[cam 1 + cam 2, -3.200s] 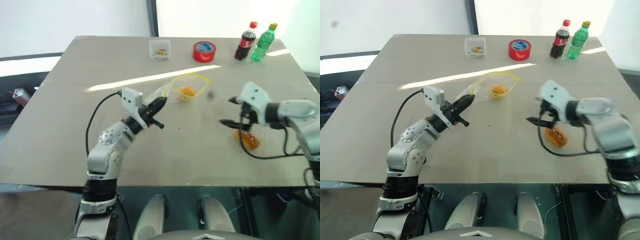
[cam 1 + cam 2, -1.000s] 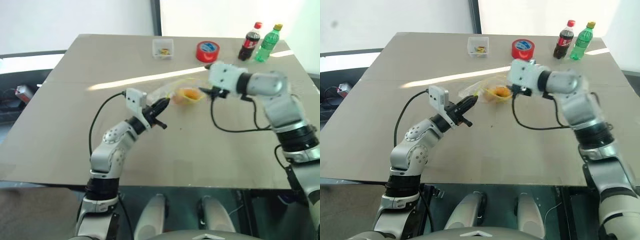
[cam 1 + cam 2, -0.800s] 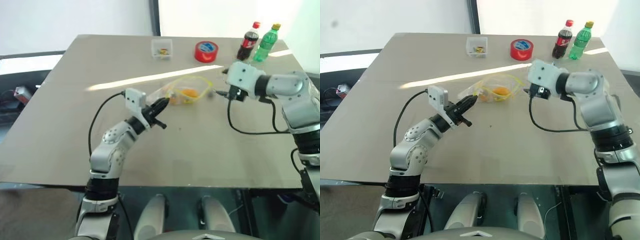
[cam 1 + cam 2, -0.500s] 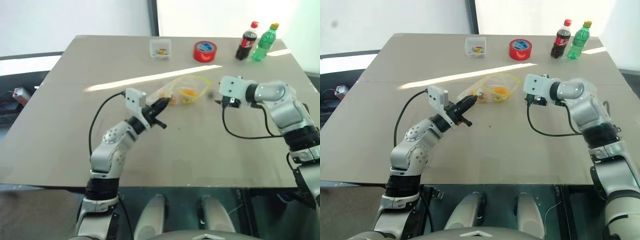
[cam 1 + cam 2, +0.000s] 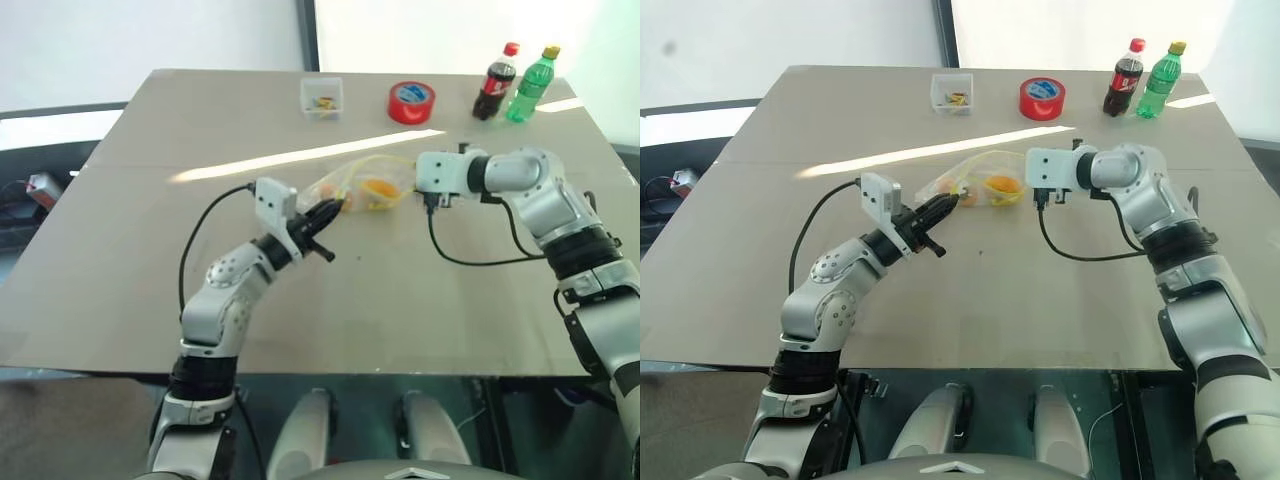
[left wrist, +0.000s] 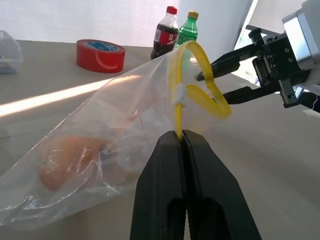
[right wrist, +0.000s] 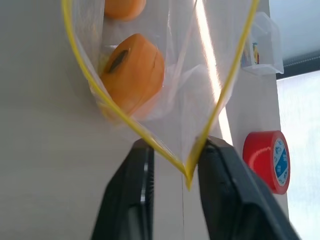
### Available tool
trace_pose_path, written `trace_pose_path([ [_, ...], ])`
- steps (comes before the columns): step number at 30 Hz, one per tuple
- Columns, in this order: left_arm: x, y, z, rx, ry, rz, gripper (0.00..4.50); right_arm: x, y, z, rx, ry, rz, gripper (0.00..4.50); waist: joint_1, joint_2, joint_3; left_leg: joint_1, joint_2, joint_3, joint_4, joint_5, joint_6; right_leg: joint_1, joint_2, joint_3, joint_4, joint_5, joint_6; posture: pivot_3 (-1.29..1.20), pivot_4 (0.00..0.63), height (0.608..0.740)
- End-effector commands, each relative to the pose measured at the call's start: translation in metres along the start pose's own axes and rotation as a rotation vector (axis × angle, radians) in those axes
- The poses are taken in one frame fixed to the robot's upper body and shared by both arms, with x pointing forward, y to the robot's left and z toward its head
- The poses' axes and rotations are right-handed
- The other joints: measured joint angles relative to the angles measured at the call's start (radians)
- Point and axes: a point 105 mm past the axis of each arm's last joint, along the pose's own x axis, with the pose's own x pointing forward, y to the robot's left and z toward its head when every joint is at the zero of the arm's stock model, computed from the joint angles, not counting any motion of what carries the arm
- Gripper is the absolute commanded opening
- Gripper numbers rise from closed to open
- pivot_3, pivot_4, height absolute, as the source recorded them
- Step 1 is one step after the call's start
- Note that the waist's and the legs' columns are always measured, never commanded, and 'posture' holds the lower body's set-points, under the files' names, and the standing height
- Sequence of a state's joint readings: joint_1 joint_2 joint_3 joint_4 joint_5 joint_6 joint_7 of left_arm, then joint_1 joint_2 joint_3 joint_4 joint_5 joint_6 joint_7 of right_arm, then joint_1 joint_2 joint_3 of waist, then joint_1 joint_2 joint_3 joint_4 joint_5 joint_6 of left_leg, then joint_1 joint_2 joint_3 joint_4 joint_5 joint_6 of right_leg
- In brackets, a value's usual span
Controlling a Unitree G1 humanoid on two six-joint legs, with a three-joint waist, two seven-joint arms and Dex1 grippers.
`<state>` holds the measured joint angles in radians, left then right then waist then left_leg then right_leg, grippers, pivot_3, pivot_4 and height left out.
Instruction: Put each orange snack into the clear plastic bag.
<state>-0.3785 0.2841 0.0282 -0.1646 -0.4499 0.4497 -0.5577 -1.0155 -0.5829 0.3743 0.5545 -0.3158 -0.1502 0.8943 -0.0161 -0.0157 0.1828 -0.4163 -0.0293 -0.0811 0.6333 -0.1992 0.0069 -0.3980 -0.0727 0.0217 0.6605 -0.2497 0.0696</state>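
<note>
In the middle of the grey bench (image 5: 120, 250) the clear plastic bag (image 5: 352, 186) is stretched between both arms, its long axis running left to right. The left claw (image 6: 183, 142) is clamped shut on its yellow seal strip (image 6: 178, 107). In the right wrist view, two orange snacks (image 7: 132, 72) are seen inside, and the right claw (image 7: 187, 165) straddles the yellow rim, fingers apart.

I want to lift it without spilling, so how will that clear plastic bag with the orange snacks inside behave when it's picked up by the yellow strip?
The clear plastic bag looks thin and crinkled, so it will probably sag. The orange snacks sit loose inside, so they will likely slide to its lowest point. Its yellow strip gapes open, so tipping could spill them.
</note>
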Motion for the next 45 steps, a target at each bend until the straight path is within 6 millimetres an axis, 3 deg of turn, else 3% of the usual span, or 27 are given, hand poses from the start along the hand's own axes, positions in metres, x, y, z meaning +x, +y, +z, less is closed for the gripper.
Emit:
trace_pose_path([
  [1, 0.002, -0.004, 0.007, 0.038, -0.023, -0.025, 0.00, -0.009, -0.019, 0.009, -0.053, -0.014, -0.044, 0.04, 0.000, 0.000, 0.000, 0.000, 0.000, 0.000, 0.000, 0.000, 0.000, 0.000, 0.000, 0.000, 0.000, 0.000, 0.000, 0.00, 0.150, 0.740],
  [6, 0.003, -0.004, 0.010, 0.082, -0.021, -0.040, 0.00, -0.023, -0.030, -0.005, -0.049, 0.046, -0.088, 0.04, 0.001, 0.000, 0.000, 0.000, 0.000, 0.000, 0.000, 0.000, 0.000, 0.000, 0.000, 0.000, 0.000, 0.000, 0.000, 0.00, 0.150, 0.740],
  [10, 0.005, -0.005, 0.026, 0.187, -0.025, -0.083, 0.00, -0.053, -0.050, -0.010, -0.043, 0.077, -0.143, 0.04, 0.002, 0.001, 0.001, 0.000, 0.000, 0.001, 0.000, 0.000, 0.000, 0.000, 0.000, 0.000, 0.000, 0.000, 0.000, 0.00, 0.150, 0.740],
  [17, 0.021, -0.020, 0.052, 0.291, -0.060, -0.169, 0.00, -0.101, -0.070, 0.001, -0.026, 0.108, -0.204, 0.04, 0.002, 0.001, 0.001, -0.001, 0.000, 0.000, 0.000, 0.000, 0.000, 0.000, 0.000, -0.001, -0.001, 0.000, 0.000, 0.00, 0.150, 0.740],
  [22, 0.032, -0.024, 0.043, 0.318, -0.035, -0.196, 0.00, -0.105, -0.056, -0.001, 0.007, 0.132, -0.158, 0.04, 0.001, 0.001, 0.001, -0.001, 0.000, 0.000, 0.000, 0.000, 0.000, 0.000, 0.000, 0.000, -0.001, 0.000, 0.000, 0.00, 0.150, 0.740],
  [25, 0.038, -0.021, 0.039, 0.301, -0.028, -0.181, 0.00, -0.108, -0.039, -0.005, 0.016, 0.155, -0.117, 0.88, 0.003, 0.001, 0.001, -0.001, 0.000, 0.002, 0.000, 0.000, 0.000, 0.000, 0.000, -0.001, -0.001, 0.000, 0.000, 0.00, 0.150, 0.740],
  [29, 0.046, -0.030, 0.034, 0.304, -0.001, -0.218, 0.00, -0.120, -0.023, -0.011, 0.072, 0.197, -0.121, 2.60, 0.006, 0.001, 0.002, -0.001, 0.000, 0.002, 0.000, 0.000, 0.000, 0.000, -0.001, 0.000, -0.001, 0.000, 0.000, 0.00, 0.150, 0.740],
  [33, 0.053, -0.036, 0.040, 0.295, 0.002, -0.239, 0.00, -0.134, -0.008, -0.004, 0.166, 0.171, -0.113, 2.60, 0.006, 0.001, 0.002, -0.002, 0.000, 0.000, 0.000, 0.000, 0.000, 0.000, -0.001, -0.001, -0.002, 0.000, 0.000, 0.00, 0.150, 0.740],
  [36, 0.056, -0.038, 0.039, 0.319, 0.022, -0.257, 0.00, -0.136, -0.003, 0.014, 0.270, 0.068, -0.121, 2.60, 0.000, 0.001, 0.002, -0.002, 0.000, -0.002, 0.000, 0.000, 0.000, 0.000, -0.001, 0.000, -0.001, 0.000, 0.000, 0.00, 0.150, 0.740],
  [41, 0.057, -0.038, 0.037, 0.375, 0.046, -0.272, 0.00, -0.128, -0.005, 0.031, 0.364, -0.037, -0.180, 2.60, 0.002, 0.001, 0.002, -0.001, 0.000, -0.002, 0.000, 0.000, 0.000, 0.000, 0.000, -0.001, 0.000, 0.000, 0.000, 0.00, 0.150, 0.740],
  [45, 0.056, -0.041, 0.039, 0.423, 0.049, -0.286, 0.00, -0.114, -0.002, 0.047, 0.331, -0.108, -0.184, 2.60, 0.003, 0.001, 0.002, -0.001, 0.000, -0.002, 0.000, 0.000, 0.000, 0.000, -0.001, -0.001, 0.000, 0.000, 0.000, 0.00, 0.150, 0.740],
])
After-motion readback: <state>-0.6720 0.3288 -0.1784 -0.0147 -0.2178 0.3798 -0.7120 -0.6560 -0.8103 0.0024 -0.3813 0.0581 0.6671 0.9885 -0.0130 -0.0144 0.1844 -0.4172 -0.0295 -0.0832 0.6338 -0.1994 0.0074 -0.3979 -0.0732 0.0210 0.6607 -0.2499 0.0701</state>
